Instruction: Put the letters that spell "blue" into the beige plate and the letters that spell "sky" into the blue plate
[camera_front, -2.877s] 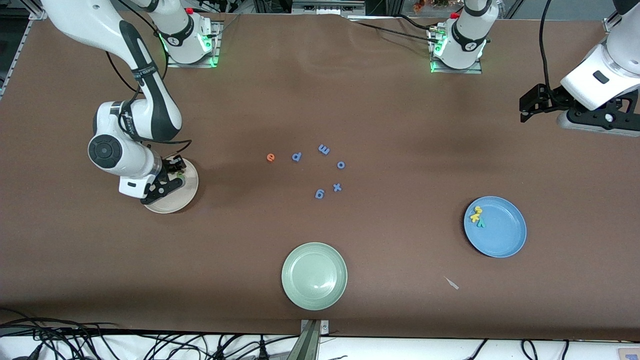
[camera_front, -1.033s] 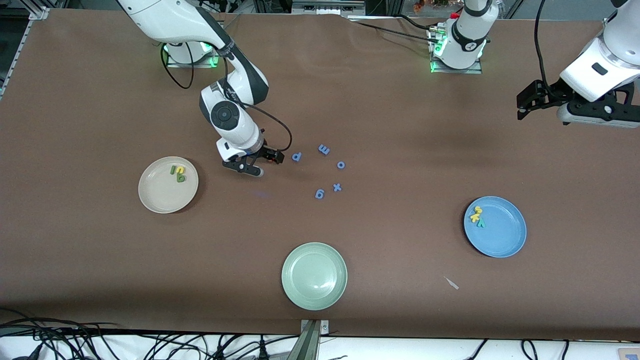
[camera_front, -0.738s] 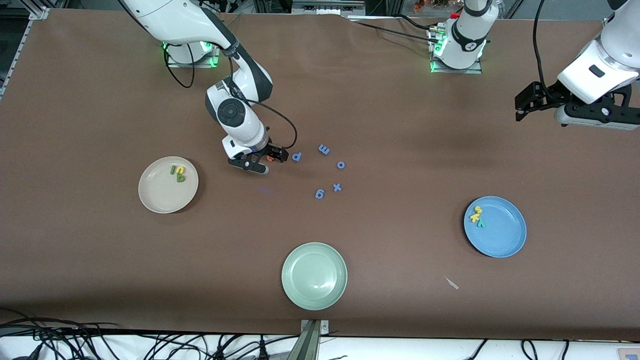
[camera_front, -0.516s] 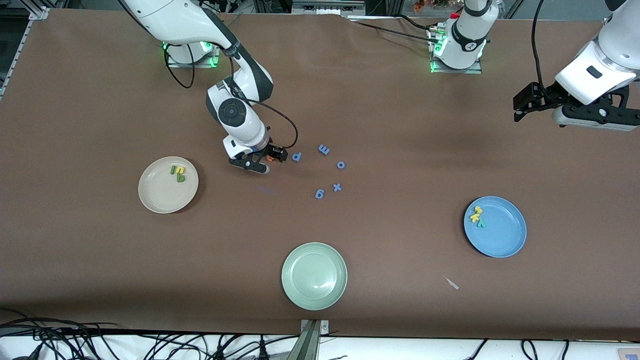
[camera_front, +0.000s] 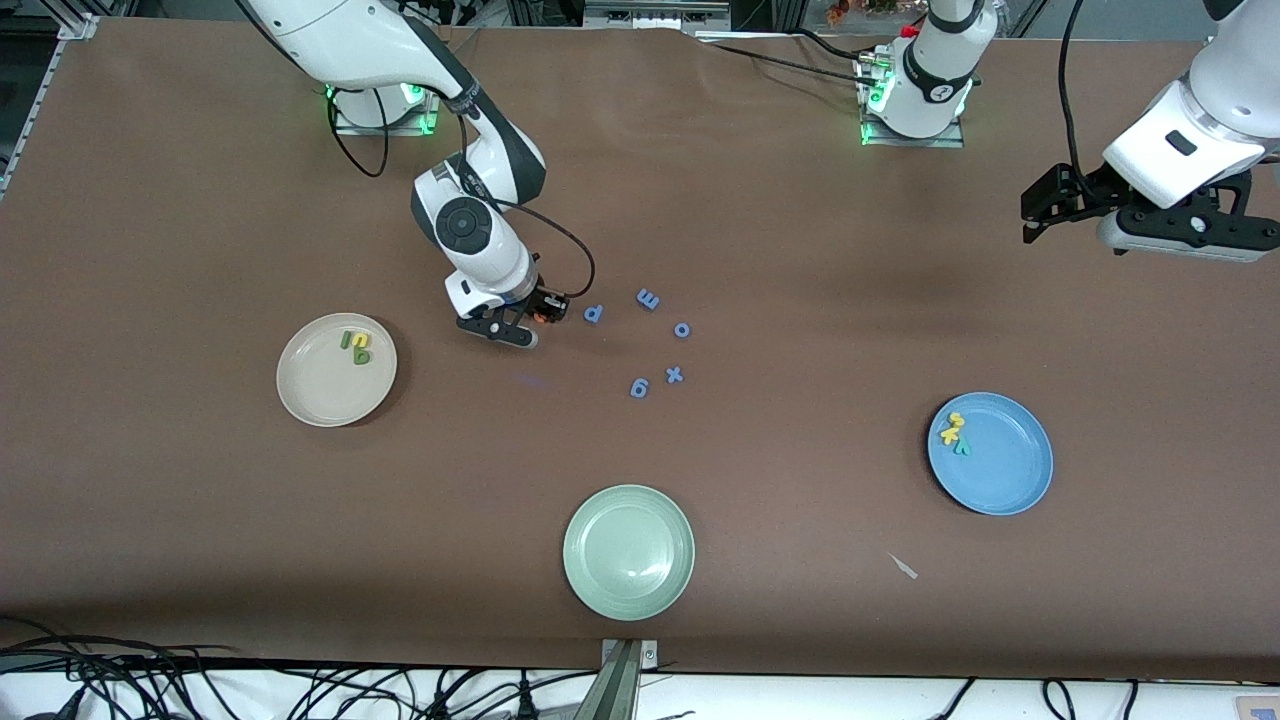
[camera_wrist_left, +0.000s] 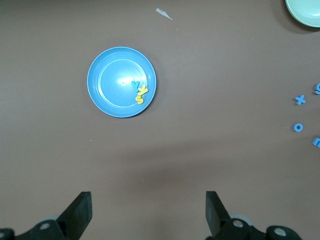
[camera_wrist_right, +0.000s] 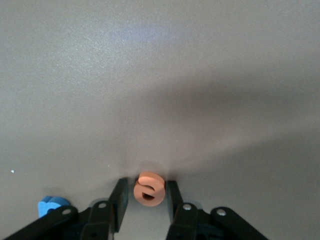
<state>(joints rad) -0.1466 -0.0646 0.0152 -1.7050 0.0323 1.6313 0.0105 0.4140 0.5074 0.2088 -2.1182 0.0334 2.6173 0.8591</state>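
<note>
Currently noted: orange "e" (camera_wrist_right: 149, 189), small rounded foam letter, down at table level near the middle of the table, just beside the blue "p" (camera_front: 593, 314) on the side toward the right arm's end.

Right gripper (camera_wrist_right: 146, 200) low at the table, fingers narrowed to either side of the "e", at or nearly at its edges; firm grip not confirmable.

Left gripper (camera_wrist_left: 148, 212) spread wide, holding nothing, raised over bare table at the left arm's end; arm waiting.

Count of plates: three.
- Beige plate (camera_front: 318, 392), toward the right arm's end: green "b" (camera_front: 361, 356), thin green "l" (camera_front: 345, 340), yellow "u" (camera_front: 358, 341), clustered near the rim farthest from the front camera.
- Blue plate (camera_front: 1005, 470), toward the left arm's end: yellow "s" (camera_wrist_left: 139, 99), yellow "k" (camera_wrist_left: 143, 91), teal "y" (camera_wrist_left: 135, 85), touching in a clump near one rim.
- Pale green plate (camera_front: 628, 551), nearest the front camera: nothing in it.

Count of loose blue letters on the table: five, namely the "p", "m" (camera_front: 647, 298), "o" (camera_front: 682, 329), "x" (camera_front: 675, 375), "g" (camera_front: 639, 387).

Also seen: small pale scrap (camera_front: 904, 567) near the blue plate.
</note>
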